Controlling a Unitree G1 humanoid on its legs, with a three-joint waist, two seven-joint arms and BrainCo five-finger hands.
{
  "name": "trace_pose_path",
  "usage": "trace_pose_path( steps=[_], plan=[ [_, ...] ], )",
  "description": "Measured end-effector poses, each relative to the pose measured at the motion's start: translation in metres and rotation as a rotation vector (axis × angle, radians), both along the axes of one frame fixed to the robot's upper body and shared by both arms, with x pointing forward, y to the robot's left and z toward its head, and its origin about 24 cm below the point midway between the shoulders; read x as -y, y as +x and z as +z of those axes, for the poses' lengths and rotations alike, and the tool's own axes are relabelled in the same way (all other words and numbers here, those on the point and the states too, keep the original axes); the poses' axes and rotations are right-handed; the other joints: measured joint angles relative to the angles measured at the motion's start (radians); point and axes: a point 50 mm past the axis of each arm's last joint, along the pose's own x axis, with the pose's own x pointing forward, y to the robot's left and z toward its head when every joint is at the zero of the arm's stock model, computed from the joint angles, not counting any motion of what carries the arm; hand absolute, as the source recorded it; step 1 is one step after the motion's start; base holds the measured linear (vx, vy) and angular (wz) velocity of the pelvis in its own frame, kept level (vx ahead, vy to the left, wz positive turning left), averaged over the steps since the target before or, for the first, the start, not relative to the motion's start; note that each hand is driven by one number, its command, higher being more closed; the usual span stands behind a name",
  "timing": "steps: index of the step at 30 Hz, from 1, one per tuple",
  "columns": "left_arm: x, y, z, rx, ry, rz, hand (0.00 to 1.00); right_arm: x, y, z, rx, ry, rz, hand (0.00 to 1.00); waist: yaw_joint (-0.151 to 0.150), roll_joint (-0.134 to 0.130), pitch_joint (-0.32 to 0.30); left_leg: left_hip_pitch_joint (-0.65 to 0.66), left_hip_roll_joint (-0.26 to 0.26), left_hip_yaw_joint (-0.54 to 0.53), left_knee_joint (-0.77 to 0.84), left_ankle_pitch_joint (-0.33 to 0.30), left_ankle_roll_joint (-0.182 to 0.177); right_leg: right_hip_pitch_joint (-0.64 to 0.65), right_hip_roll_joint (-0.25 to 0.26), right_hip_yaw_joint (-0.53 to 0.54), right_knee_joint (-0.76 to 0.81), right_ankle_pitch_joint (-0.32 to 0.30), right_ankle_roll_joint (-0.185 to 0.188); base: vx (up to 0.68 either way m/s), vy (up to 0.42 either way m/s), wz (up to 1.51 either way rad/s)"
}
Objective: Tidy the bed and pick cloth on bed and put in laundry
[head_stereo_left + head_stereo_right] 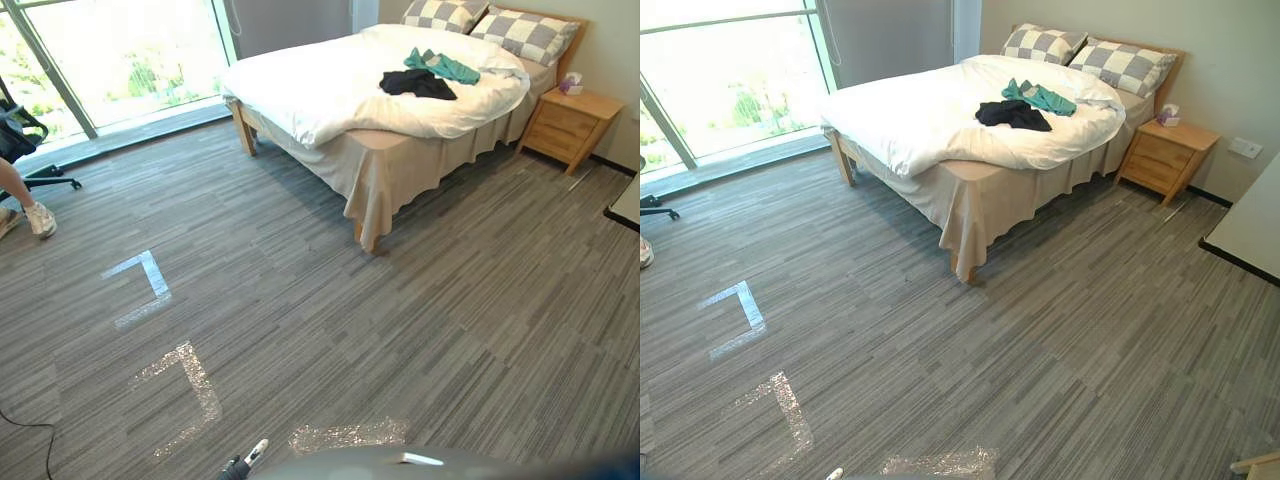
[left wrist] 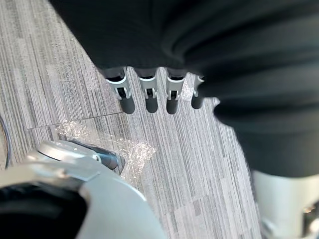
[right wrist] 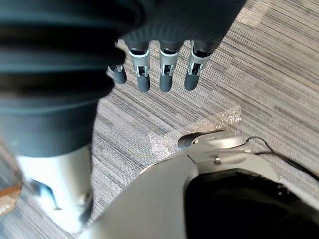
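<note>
Grey striped carpet is stretching across the left eye view toward a wooden bed with a beige skirt. A white duvet is covering the bed, and two checked pillows are leaning at its head. A black cloth is lying crumpled on the duvet, touching a teal cloth beside it. Both cloths are lying well apart from either hand. A wooden nightstand is standing just beside the bed, carrying a tissue box. Pale tape corners are marking the carpet. A person's leg and shoe are showing near an office chair by the bright window.

From the right eye view, the edge of a pale wall section is coming in, and a wall socket is sitting beyond the nightstand.

Looking along the left wrist, the left hand is hanging released, fingers straight, grasping nothing. Carpet and a shiny tape patch are lying past its fingertips.

Looking along the right wrist, the right hand is likewise hanging released with straight fingers, grasping nothing, over carpet and another shiny patch.
</note>
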Motion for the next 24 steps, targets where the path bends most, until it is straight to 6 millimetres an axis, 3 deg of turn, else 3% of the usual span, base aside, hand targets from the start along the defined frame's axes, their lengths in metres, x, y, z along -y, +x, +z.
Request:
trace_pose_path(
  steps=[7, 10, 24],
  plan=[
    [0.0, 0.01, 0.001, 0.027, 0.01, -0.059, 0.0, 0.0, 0.003, 0.0, 0.0, -0.002, 0.012, 0.0, 0.007, 0.001, 0.008, 0.023, 0.0, 0.001, -0.015, -0.001, -0.007, 0.042, 0.001, -0.021, -0.042, 0.005, 0.008, 0.08, -0.01, 0.04],
    [0.001, 0.011, 0.001, 0.028, 0.009, -0.068, 0.0, 0.0, 0.008, 0.0, 0.011, -0.003, 0.015, 0.0, 0.005, -0.001, 0.023, 0.041, 0.0, 0.001, -0.034, 0.006, -0.028, 0.056, 0.001, -0.021, -0.046, 0.003, 0.016, -0.01, -0.01, 0.01],
    [0.001, 0.013, 0.002, 0.069, 0.015, -0.131, 0.0, 0.0, 0.011, 0.0, 0.025, -0.012, 0.041, 0.0, 0.007, -0.006, 0.031, 0.056, 0.014, 0.005, -0.064, 0.017, -0.021, 0.059, 0.018, -0.024, -0.07, 0.011, 0.006, -0.02, -0.027, 0.0]
  ],
)
